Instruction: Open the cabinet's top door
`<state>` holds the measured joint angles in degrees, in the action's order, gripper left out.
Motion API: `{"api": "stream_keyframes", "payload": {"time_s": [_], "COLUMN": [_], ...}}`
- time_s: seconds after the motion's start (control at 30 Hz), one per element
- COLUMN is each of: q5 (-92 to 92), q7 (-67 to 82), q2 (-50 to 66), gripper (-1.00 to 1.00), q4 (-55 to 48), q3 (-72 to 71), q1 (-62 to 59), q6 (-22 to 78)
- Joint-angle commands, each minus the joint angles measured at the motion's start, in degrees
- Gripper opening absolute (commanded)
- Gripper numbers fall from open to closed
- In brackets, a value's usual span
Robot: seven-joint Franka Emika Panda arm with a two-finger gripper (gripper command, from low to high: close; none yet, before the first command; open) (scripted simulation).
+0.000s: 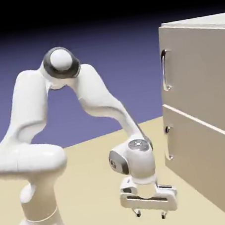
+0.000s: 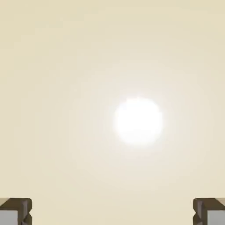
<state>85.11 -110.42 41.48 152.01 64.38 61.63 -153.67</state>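
The top door [image 1: 199, 73] is seen at the right in the exterior view, as the upper front panel of the cabinet [image 1: 200, 21], and it appears closed. Its curved metal handle [image 1: 163, 71] is set upright close to the panel's far left edge. Below it, the lower panel [image 1: 205, 157] carries a handle of its own [image 1: 168, 144], which should be left alone.

The gripper [image 1: 151, 215] is held to the left of the cabinet and well below the upper handle, pointed down at the pale floor-like surface [image 1: 89, 187]. Its fingers are spread wide, with nothing pinched between them, and no contact with the door or either handle is shown. In the hand view only the pale surface is seen, with a bright round glare [image 2: 139, 121] on it; neither door nor handle is in sight there.

The step in hand is judged to be the approach, with the pull not yet begun. For the next move, the gripper should be raised, turned from its downward aim toward the cabinet front, and brought rightward and to the far side until the upper handle can be taken between the fingers. Care is called for on the way up, as the lower handle or the lower panel's top edge could be caught.
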Motion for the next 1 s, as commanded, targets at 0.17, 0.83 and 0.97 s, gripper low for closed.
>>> {"api": "stream_keyframes", "payload": {"time_s": [0.17,0.83,0.97], "q5": [14.3,61.4,63.5], "q7": [-11.4,-49.0,-48.9], "q2": [12.5,53.5,52.6], "gripper": [0.0,0.0,0.0], "q4": [-1.5,-6.5,-12.5], "q3": [10.8,46.4,45.2], "q1": [10.2,43.9,37.8], "q6": [3.4,14.7,14.7]}}
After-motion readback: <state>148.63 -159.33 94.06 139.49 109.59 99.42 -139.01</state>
